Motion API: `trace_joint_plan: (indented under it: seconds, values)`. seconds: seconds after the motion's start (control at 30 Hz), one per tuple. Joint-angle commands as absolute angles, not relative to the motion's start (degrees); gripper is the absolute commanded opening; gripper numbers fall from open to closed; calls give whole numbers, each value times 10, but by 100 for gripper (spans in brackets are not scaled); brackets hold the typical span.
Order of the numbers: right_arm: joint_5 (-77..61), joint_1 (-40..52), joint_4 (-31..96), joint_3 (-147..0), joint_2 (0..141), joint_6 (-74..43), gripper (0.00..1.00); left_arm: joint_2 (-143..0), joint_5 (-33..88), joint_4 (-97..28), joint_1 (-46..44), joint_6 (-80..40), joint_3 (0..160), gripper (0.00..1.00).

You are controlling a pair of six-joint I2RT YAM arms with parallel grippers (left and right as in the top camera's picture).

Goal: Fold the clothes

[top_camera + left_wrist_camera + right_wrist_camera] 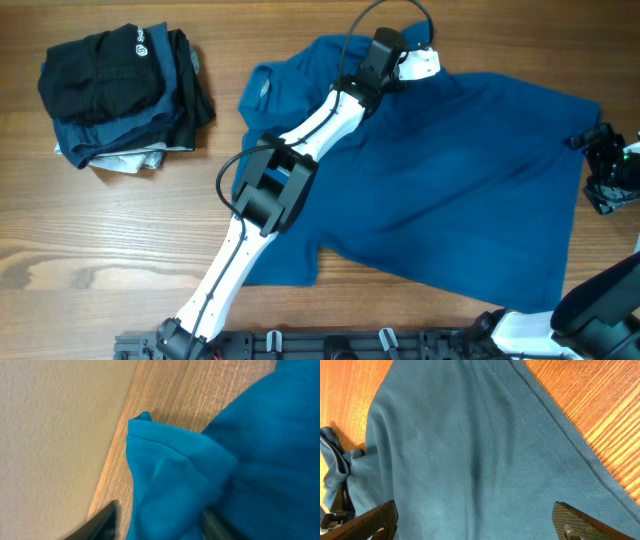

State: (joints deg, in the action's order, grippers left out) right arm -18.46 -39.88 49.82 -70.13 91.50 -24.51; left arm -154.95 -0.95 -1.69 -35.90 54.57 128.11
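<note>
The blue polo shirt (450, 190) lies spread over the middle and right of the wooden table, with its collar (262, 92) at the upper left. My left gripper (385, 55) is at the shirt's far edge. In the left wrist view its fingers (160, 522) are open on either side of a bunched fold of the blue fabric (170, 470). My right gripper (600, 165) is at the shirt's right edge. In the right wrist view its fingers (480, 520) are wide open well above flat blue fabric (470, 435) and hold nothing.
A pile of folded clothes stands at the back left: a black garment with a white logo (100, 75) on top, with dark teal (95, 135) and grey pieces (125, 162) under it. The table's far edge and a beige wall (50, 435) lie just beyond my left gripper.
</note>
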Motion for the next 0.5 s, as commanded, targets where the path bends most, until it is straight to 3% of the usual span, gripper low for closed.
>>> trace_joint_plan:
  seconds: [0.0, 0.13, 0.23, 0.3, 0.47]
  values:
    - [-194, -397, 497, -709, 904, -242, 100, -1554, -1, -15, -362, 546, 1283, 32]
    - [-194, -397, 497, -709, 904, -242, 100, -1554, -1, -15, -363, 546, 1282, 33]
    - [-194, -397, 497, -709, 904, -242, 99, -1554, -1, -15, -363, 546, 1283, 24]
    - [-194, -397, 497, -709, 904, -242, 100, -1554, -1, -15, -363, 546, 1282, 12]
    - [-194, -397, 497, -709, 904, -242, 99, -1554, -3, 31, -353, 425, 1283, 7]
